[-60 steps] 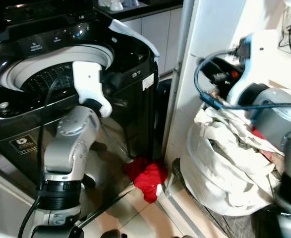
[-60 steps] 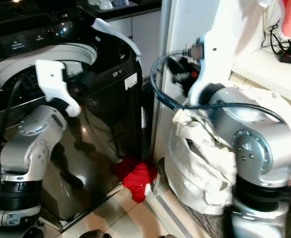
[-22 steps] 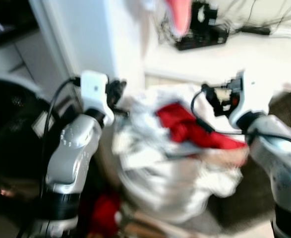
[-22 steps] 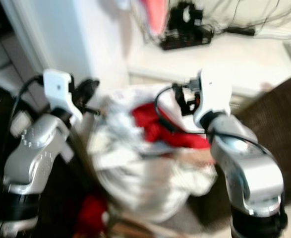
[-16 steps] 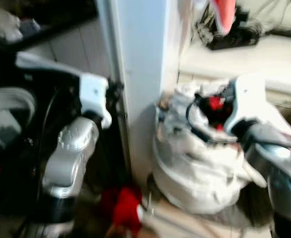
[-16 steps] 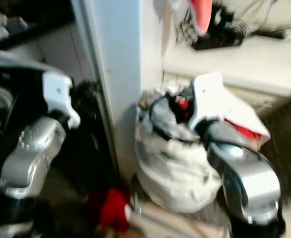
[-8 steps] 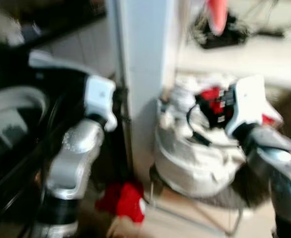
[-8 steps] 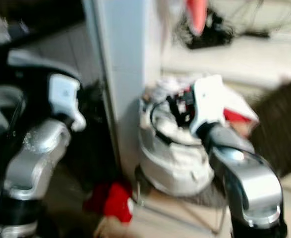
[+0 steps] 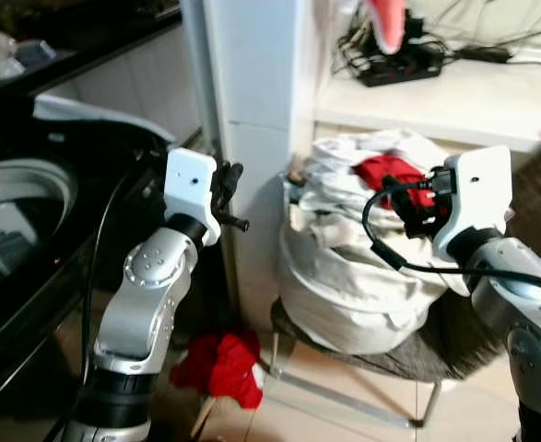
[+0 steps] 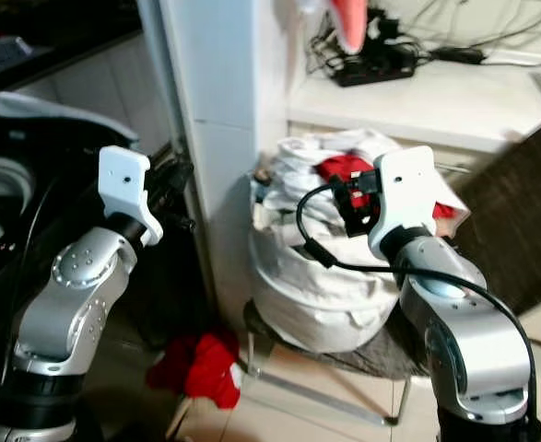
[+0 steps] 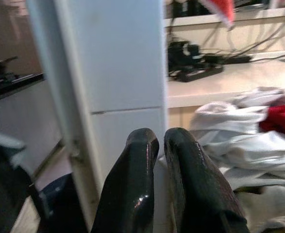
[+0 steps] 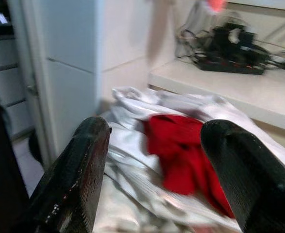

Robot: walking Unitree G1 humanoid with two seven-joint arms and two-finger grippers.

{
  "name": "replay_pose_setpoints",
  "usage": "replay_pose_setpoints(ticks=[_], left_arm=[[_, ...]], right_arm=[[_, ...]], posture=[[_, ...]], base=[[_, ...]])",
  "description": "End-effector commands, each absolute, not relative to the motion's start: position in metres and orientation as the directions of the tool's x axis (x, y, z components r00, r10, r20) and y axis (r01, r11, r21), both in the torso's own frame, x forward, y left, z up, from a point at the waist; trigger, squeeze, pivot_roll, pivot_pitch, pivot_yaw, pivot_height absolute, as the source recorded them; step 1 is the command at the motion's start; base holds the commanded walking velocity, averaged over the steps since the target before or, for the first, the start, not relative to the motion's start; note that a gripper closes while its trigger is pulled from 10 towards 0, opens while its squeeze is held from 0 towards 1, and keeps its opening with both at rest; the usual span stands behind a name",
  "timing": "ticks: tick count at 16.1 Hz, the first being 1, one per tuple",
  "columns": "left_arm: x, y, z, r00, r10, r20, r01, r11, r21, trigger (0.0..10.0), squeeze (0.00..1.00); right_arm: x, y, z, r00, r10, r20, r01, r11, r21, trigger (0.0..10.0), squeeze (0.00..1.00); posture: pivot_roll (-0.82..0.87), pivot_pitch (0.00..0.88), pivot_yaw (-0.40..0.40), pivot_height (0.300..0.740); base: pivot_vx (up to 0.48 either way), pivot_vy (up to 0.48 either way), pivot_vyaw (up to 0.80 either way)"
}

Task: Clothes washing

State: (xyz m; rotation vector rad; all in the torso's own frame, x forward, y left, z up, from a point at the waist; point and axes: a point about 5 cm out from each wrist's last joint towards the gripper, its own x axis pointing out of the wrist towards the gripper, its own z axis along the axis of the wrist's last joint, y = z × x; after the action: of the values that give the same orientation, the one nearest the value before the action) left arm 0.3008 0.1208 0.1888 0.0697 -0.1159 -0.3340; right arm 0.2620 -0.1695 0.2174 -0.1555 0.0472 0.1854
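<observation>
My right gripper [image 12: 154, 170] has its jaws wide apart, nothing between them, touching nothing; it hangs just above the laundry pile [image 9: 362, 267], aimed at the red shirt [image 12: 181, 155] on top. My left gripper [image 11: 164, 179] has its jaws pressed together, empty; it points at the white pillar [image 9: 252, 110], close to it but apart.

Red shirt lies crumpled on the top of the pile, long axis roughly running away from me toward the counter [image 9: 454, 97]; pile is a white bundle sitting on a stool [image 9: 362, 354] just right of the pillar. A second red cloth [image 9: 219, 364] lies on the floor at the pillar's foot, between stool and washer [image 9: 30, 212]; washer is at my left, lid up.

Right arm [image 10: 454, 313] bent, forearm raised, wrist over the pile's right side; left arm [image 9: 146, 304] bent up, wrist level with the washer top.
</observation>
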Motion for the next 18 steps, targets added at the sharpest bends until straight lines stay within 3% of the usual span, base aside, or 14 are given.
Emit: replay_pose_setpoints(ticks=[1,4,5,9,11,14,18], left_arm=[[0.299,0.12,0.193,0.939,-0.32,0.123,0.309,0.946,0.102,10.0,0.0],[0.3,0.119,0.194,0.94,-0.319,0.122,0.311,0.947,0.086,10.0,0.0],[0.301,0.119,0.195,0.939,-0.313,0.142,0.312,0.95,0.032,10.0,0.0],[0.303,0.125,0.192,0.955,-0.272,0.115,0.267,0.962,0.061,10.0,0.0],[0.306,0.128,0.193,0.96,-0.258,0.109,0.259,0.966,0.004,10.0,0.0],[0.306,0.128,0.196,0.956,-0.267,0.125,0.263,0.964,0.046,10.0,0.0],[0.305,0.131,0.197,0.957,-0.261,0.125,0.259,0.965,0.032,10.0,0.0]], right_arm=[[0.262,-0.164,0.22,0.975,0.215,-0.047,-0.22,0.962,-0.161,10.0,0.0],[0.263,-0.164,0.219,0.975,0.219,-0.047,-0.224,0.961,-0.164,10.0,0.0],[0.264,-0.165,0.218,0.976,0.214,-0.045,-0.218,0.965,-0.146,10.0,0.0],[0.267,-0.169,0.219,0.982,0.186,-0.045,-0.191,0.971,-0.147,10.0,0.0],[0.267,-0.166,0.218,0.98,0.193,-0.047,-0.197,0.971,-0.134,10.0,0.0],[0.265,-0.161,0.218,0.971,0.234,-0.048,-0.239,0.958,-0.161,10.0,0.0],[0.264,-0.153,0.218,0.959,0.281,-0.046,-0.284,0.944,-0.165,10.0,0.0]], posture=[[-0.05,0.0,0.02,0.74],[-0.04,0.0,0.015,0.74],[-0.05,0.0,0.014,0.74],[-0.04,0.0,0.015,0.74],[-0.05,0.0,0.02,0.74],[-0.05,0.0,0.023,0.74],[-0.04,0.0,0.019,0.74]], base=[[0.0,-0.424,0.8],[0.0,-0.406,0.8],[0.0,0.0,0.0],[0.0,0.0,0.0],[0.0,0.0,0.0],[0.0,0.0,0.0],[0.323,0.0,0.8]])
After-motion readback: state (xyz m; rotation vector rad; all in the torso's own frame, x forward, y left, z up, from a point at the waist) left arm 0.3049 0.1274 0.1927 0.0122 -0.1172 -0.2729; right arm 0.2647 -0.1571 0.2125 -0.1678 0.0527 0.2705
